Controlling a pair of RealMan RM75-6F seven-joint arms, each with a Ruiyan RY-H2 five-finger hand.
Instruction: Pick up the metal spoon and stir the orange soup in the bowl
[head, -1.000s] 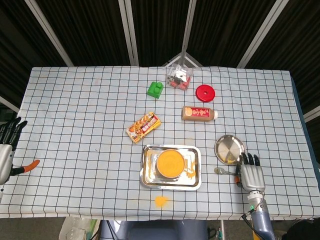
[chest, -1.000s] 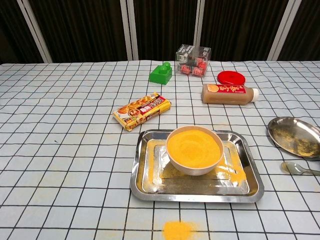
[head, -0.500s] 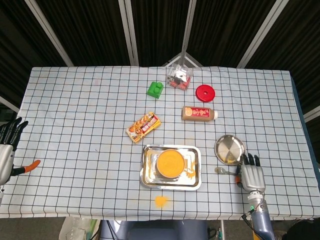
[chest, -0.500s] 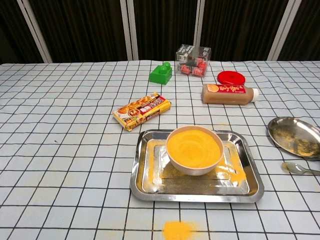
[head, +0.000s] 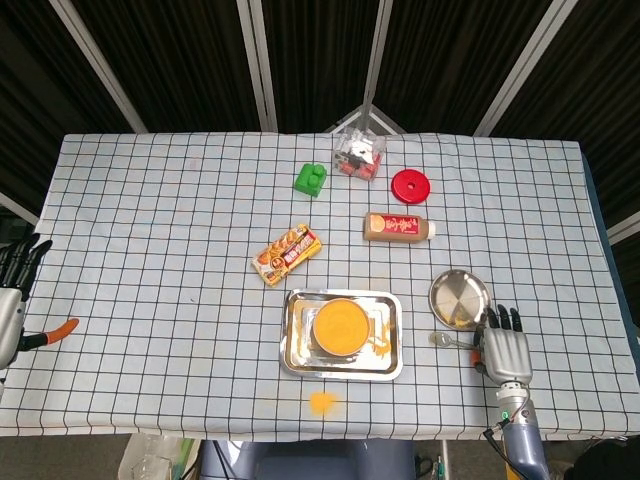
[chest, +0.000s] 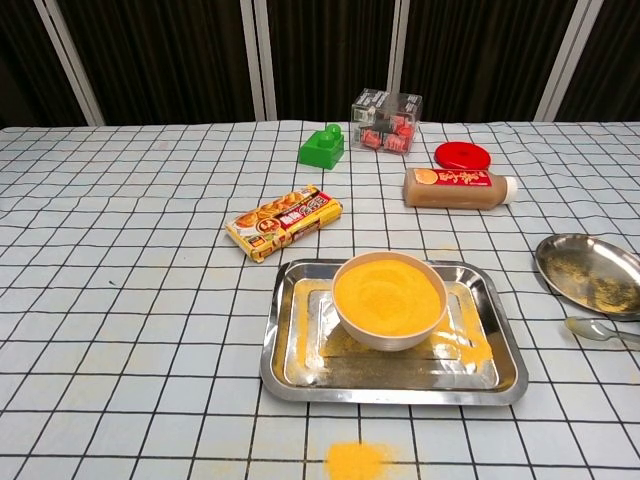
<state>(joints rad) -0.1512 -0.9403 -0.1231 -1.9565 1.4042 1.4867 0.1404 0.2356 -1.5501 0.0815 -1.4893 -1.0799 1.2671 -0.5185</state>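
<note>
while the right hand (head: 503, 350) rests over the spoon's handle, the soup bowl (chest: 389, 298) sits untouched in its steel tray (chest: 290, 368).
the metal spoon (chest: 598, 329) lies on the checked cloth just below the small steel plate (chest: 590, 273), right of the tray; the right hand's thumb and index finger look bent together at the handle, though a grip cannot be told from here. the left hand (head: 10, 295) sits at the table's far left edge, fingers spread, holding nothing.
</note>
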